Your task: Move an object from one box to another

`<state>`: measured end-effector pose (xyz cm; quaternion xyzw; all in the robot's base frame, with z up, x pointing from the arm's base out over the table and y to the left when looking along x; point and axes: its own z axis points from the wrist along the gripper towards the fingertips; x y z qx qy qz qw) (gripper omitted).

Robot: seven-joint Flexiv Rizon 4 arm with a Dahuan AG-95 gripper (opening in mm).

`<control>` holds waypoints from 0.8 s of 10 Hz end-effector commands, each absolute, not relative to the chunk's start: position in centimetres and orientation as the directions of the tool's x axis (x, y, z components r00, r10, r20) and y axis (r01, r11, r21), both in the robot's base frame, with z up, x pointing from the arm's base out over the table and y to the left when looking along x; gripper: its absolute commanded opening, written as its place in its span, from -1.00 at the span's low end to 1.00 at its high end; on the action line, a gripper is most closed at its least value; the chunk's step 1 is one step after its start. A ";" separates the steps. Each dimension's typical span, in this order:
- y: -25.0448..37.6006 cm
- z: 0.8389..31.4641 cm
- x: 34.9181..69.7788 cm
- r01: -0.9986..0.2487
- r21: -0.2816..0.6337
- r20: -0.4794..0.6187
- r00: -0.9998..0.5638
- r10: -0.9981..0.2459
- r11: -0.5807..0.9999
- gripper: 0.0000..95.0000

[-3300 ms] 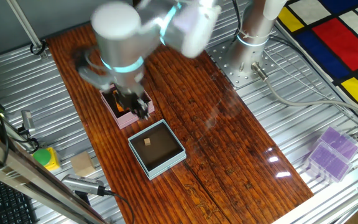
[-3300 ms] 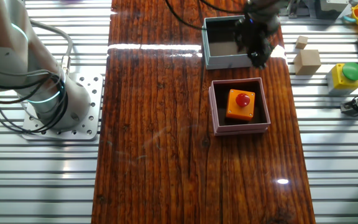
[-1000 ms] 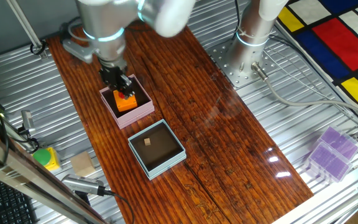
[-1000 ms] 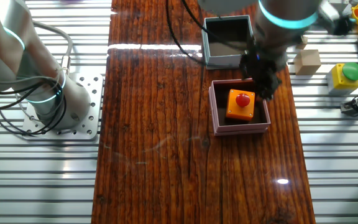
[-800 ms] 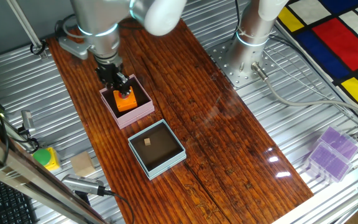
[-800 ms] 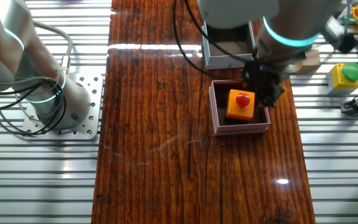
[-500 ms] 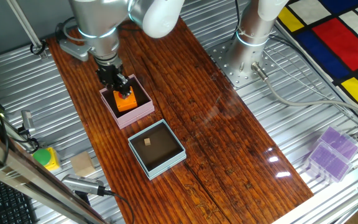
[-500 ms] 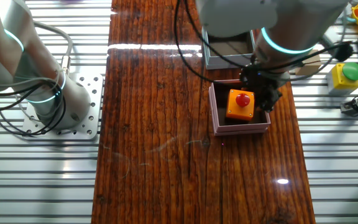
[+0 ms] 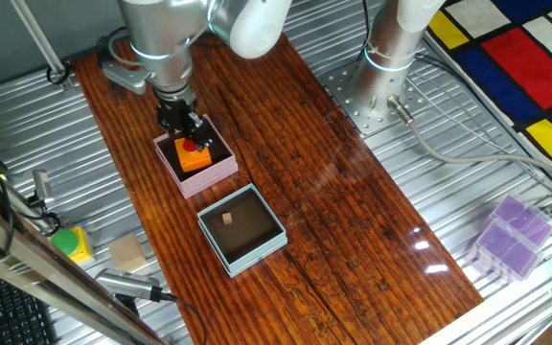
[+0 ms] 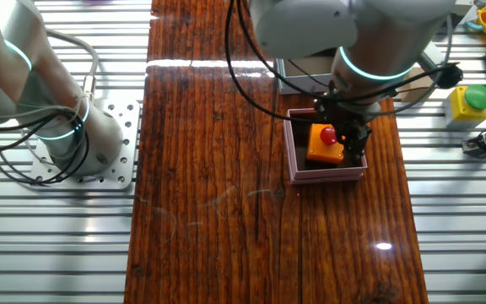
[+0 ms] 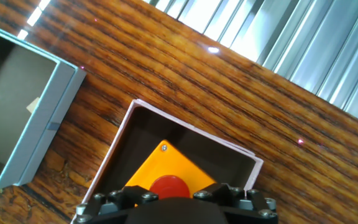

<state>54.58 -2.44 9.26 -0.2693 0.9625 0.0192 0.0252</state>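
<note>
The small pink box [image 9: 199, 182] stands on the wooden table and holds an orange block [image 9: 196, 159] with a red button on top. My gripper [image 9: 189, 133] hangs right over that block, with its dark fingers [image 10: 359, 140] either side of the red button [image 10: 330, 134], open and holding nothing. The hand view shows the pink box wall [image 11: 120, 149], the orange block [image 11: 179, 167] and the gripper's dark fingers at the bottom edge. The light blue box [image 9: 257, 247] with a dark brown inside sits close by and holds a small tan cube [image 9: 228, 218].
A yellow box with a green button [image 9: 65, 240] and wooden cubes [image 9: 127, 254] lie off the wooden board by the blue box. Purple plastic containers [image 9: 511, 235] sit far right. The arm's base [image 9: 386, 57] is bolted beside the board.
My gripper moved from over the blue box to the pink box, then shifted sideways to sit directly above the orange block. The block and both boxes have not moved.
</note>
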 end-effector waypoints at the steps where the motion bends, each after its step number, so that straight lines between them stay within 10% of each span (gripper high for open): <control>1: -2.1 8.9 54.7 -0.515 0.021 -0.060 -0.856 -0.513 0.857 0.20; 8: -2.0 8.7 54.7 -0.524 0.019 -0.064 -0.850 -0.522 0.851 0.20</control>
